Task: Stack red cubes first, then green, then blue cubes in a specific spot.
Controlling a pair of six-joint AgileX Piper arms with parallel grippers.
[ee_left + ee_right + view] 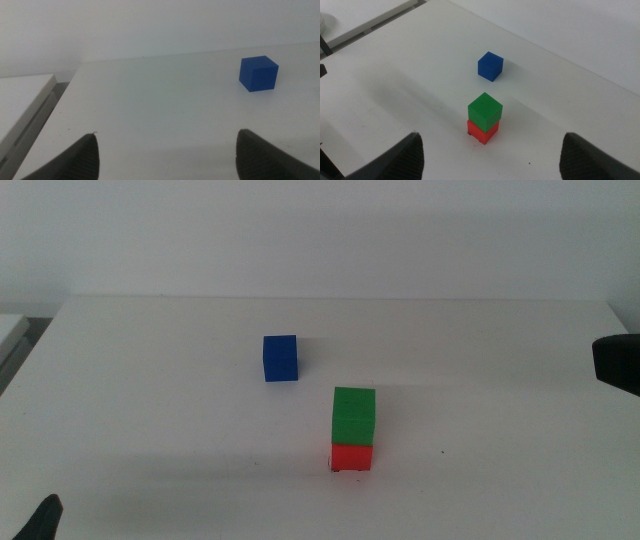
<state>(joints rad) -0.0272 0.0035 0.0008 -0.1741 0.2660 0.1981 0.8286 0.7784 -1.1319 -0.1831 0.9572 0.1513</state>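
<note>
The green cube (354, 416) sits on top of the red cube (352, 457) near the table's front middle; both also show in the right wrist view, green (485, 111) over red (482, 132). The blue cube (281, 358) stands alone on the table, behind and to the left of the stack, and shows in both wrist views (258, 73) (490, 66). A tiny black mark (443, 452) lies right of the stack. My left gripper (167, 155) is open and empty at the front left corner (40, 520). My right gripper (492, 160) is open and empty, at the right edge (618, 363).
A white ledge (20, 100) runs beside the table's left edge (10, 330). A white wall rises behind the table's far edge.
</note>
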